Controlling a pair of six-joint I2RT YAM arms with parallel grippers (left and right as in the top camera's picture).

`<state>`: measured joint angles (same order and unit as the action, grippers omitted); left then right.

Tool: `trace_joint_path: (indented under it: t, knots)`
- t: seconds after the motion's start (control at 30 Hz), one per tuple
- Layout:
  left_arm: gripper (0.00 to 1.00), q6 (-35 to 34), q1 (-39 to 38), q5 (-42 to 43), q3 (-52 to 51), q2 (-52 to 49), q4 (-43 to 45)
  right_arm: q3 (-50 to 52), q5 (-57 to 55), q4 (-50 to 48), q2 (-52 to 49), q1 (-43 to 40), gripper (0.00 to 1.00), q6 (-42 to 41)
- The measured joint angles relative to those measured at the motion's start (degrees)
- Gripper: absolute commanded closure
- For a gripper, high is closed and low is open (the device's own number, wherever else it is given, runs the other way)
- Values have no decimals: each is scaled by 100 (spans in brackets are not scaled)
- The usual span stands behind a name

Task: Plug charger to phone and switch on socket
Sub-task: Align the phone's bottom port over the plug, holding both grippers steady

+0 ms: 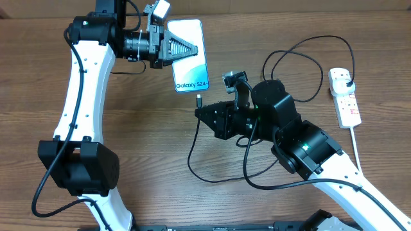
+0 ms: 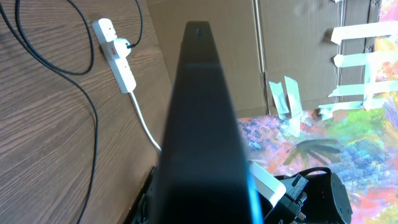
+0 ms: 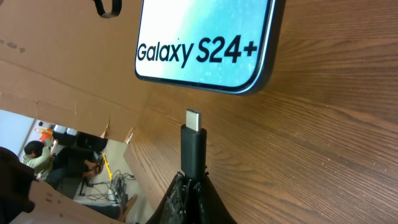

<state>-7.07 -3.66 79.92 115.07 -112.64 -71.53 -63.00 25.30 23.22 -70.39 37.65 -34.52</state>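
The phone [image 1: 191, 58] has a light blue screen reading "Galaxy S24+" and is held up above the table's far middle. My left gripper [image 1: 174, 49] is shut on its left side. In the left wrist view the phone's dark body [image 2: 202, 130] fills the middle. My right gripper [image 1: 207, 115] is shut on the charger just behind its connector tip [image 1: 200, 101]. In the right wrist view the tip [image 3: 194, 121] points at the phone's bottom edge [image 3: 205, 46], a short gap away. The black cable [image 1: 292, 58] loops to a plug in the white socket [image 1: 347, 97] at the right, which also shows in the left wrist view [image 2: 115, 55].
The socket's thick white cord [image 1: 355, 144] runs toward the table's front right. Slack charger cable [image 1: 192, 160] curls on the wood under my right arm. Cardboard walls [image 2: 292, 43] stand round the table.
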Motion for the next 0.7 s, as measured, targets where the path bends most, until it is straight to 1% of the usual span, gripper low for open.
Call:
trace_joint_path:
  t: [0.7]
  knots:
    - [96,-2,-190,0,0,0,-26,0,20,-7,0,0,96,0]
